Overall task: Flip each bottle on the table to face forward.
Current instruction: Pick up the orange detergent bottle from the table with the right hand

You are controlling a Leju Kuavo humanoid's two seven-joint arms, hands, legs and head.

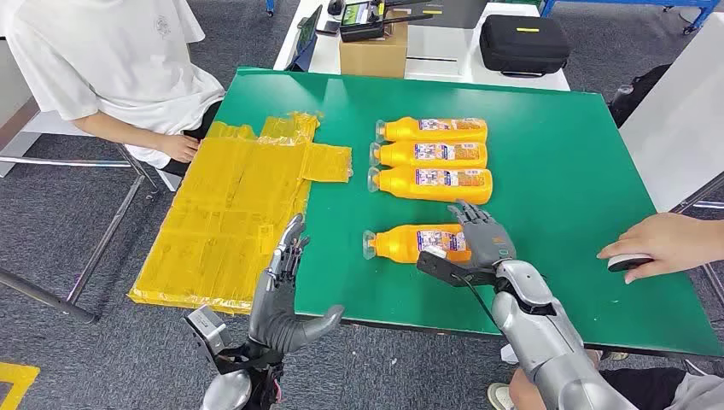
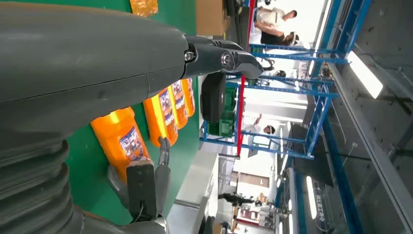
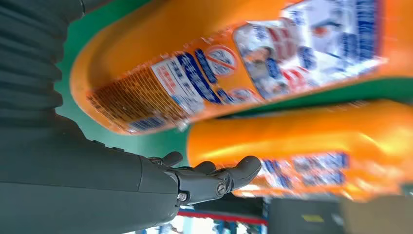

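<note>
Head view, left to right: my left hand (image 1: 286,256) hangs off the table's (image 1: 563,171) near-left edge over the yellow taped sheet (image 1: 230,213), fingers spread, holding nothing; three bottles (image 1: 431,155) lie in a tidy row, labels up (done, I judge); a fourth bottle (image 1: 414,243) lies apart nearer me, label showing; my right hand (image 1: 482,237) rests at its base end, fingers loosely apart, grip not confirmed; one bottle left to settle; a person's hand (image 1: 662,246) on the far right edge could crowd me.
</note>
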